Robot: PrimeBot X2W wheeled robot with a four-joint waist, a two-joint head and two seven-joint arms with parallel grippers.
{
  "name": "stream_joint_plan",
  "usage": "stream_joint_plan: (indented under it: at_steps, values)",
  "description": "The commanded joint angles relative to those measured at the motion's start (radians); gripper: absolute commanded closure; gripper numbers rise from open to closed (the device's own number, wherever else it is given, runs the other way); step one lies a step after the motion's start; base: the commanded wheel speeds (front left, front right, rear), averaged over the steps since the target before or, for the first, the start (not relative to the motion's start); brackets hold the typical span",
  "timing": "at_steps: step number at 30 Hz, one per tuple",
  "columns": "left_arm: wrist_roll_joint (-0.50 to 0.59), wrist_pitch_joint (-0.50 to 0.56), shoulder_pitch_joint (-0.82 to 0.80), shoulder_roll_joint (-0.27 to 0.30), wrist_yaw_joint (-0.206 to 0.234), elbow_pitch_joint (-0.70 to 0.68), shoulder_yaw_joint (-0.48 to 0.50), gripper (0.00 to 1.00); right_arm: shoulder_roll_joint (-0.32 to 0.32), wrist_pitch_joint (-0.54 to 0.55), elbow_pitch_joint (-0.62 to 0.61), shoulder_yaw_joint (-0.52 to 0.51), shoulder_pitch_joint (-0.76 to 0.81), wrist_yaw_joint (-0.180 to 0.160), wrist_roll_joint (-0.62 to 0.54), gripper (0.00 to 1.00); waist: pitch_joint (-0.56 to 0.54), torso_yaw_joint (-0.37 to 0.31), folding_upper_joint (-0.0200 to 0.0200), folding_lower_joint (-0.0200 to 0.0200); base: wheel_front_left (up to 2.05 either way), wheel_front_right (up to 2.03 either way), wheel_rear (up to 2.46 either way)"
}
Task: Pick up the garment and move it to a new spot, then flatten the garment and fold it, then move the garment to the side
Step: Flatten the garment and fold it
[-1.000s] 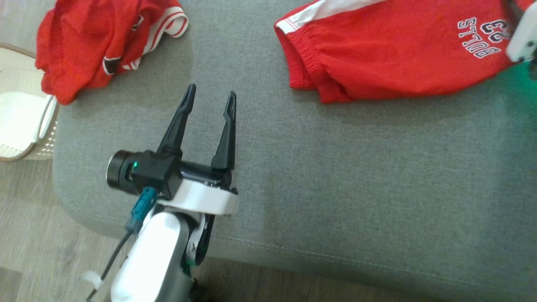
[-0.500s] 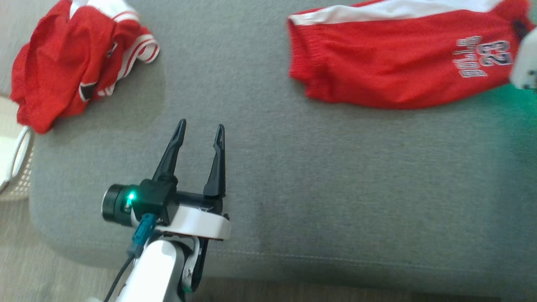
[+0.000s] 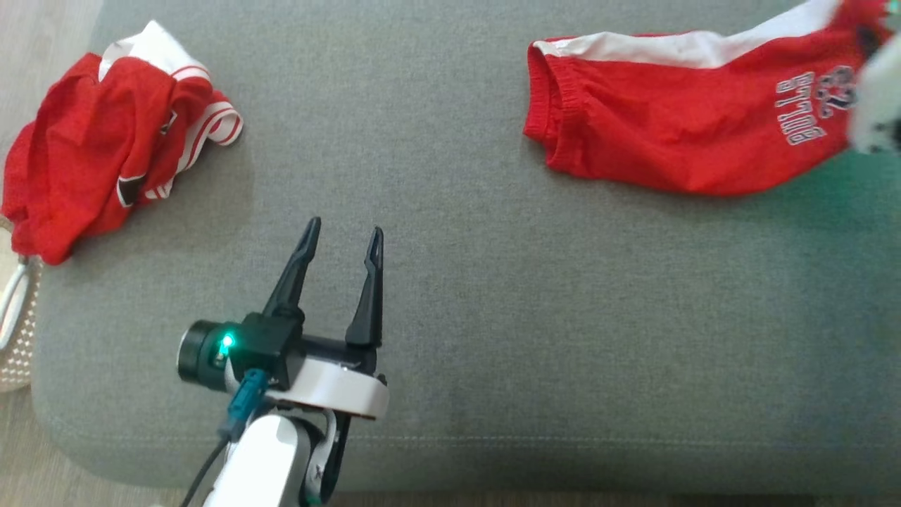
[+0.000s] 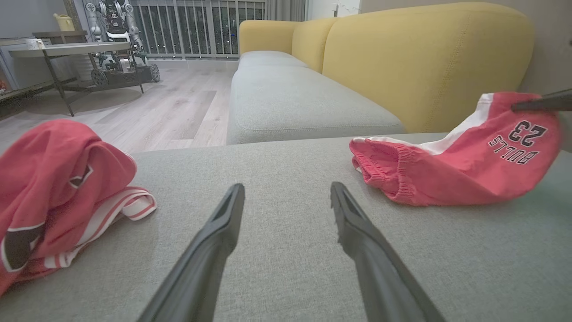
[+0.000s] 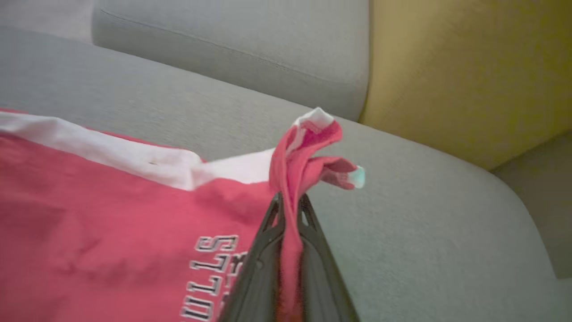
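Shorts [image 3: 676,141] stretched crosswise, waistband [image 3: 556,123] pointing left

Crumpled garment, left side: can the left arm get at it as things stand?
Probably yes. The left gripper, jaws open, is over bare cushion, with nothing between it and the crumpled garment to its left. The right gripper is shut on the shorts, far off.

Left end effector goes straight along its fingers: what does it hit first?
Likely nothing soon: left end effector points across bare grey cushion, between crumpled red garment and red shorts. Height over cushion unclear.
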Motion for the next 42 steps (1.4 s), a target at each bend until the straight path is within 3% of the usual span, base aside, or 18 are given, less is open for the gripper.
stream_joint_plan:
  at_steps: [1, 12, 22, 23, 24, 32, 39, 42]
  values:
    - [0.003, -0.005, 0.005, 0.003, -0.004, -0.023, 0.026, 0.0, 0.03, -0.006, -0.046, 0.016, -0.036, 0.0, -0.006, 1.0, -0.015, -0.006, 0.0, 0.0, 0.0, 0.0, 0.0]
    - [-0.001, -0.005, 0.008, 0.002, -0.01, -0.012, -0.003, 0.0, 0.172, 0.075, -0.212, 0.108, -0.016, 0.0, 0.099, 1.0, -0.069, 0.02, 0.0, 0.0, 0.0, 0.0, 0.0]
    - [-0.021, -0.005, 0.014, 0.002, -0.003, -0.017, -0.032, 0.0, 0.291, 0.096, -0.112, 0.121, 0.02, 0.0, 0.133, 1.0, -0.07, 0.081, 0.0, 0.0, 0.0, 0.0, 0.0]
    - [-0.023, -0.005, 0.013, 0.002, -0.001, -0.018, -0.034, 0.0, 0.3, 0.091, -0.099, 0.12, 0.02, 0.0, 0.133, 0.58, -0.068, 0.085, 0.0, 0.0, 0.0, 0.0, 0.0]
    - [-0.025, -0.005, 0.013, 0.002, 0.001, -0.018, -0.036, 0.0, 0.308, 0.079, -0.09, 0.117, 0.018, 0.0, 0.132, 0.0, -0.068, 0.088, 0.0, 0.0, 0.0, 0.0, 0.0]
    - [-0.03, -0.005, 0.023, 0.002, 0.018, -0.015, -0.023, 0.0, 0.296, -0.004, -0.126, 0.081, 0.021, 0.0, 0.19, 0.0, -0.089, 0.079, 0.0, 0.0, 0.0, 0.0, 0.0]
    - [-0.035, -0.005, 0.046, 0.002, 0.033, -0.028, -0.015, 0.0, 0.12, -0.09, -0.147, 0.034, 0.068, 0.0, 0.141, 0.0, -0.116, 0.037, 0.0, 0.0, 0.0, 0.0, 0.0]
    - [-0.036, -0.005, 0.042, 0.002, 0.032, -0.036, -0.023, 0.0, 0.084, -0.136, -0.149, 0.019, 0.103, 0.0, 0.113, 0.0, -0.112, 0.043, 0.0, 0.0, 0.0, 0.0, 0.0]
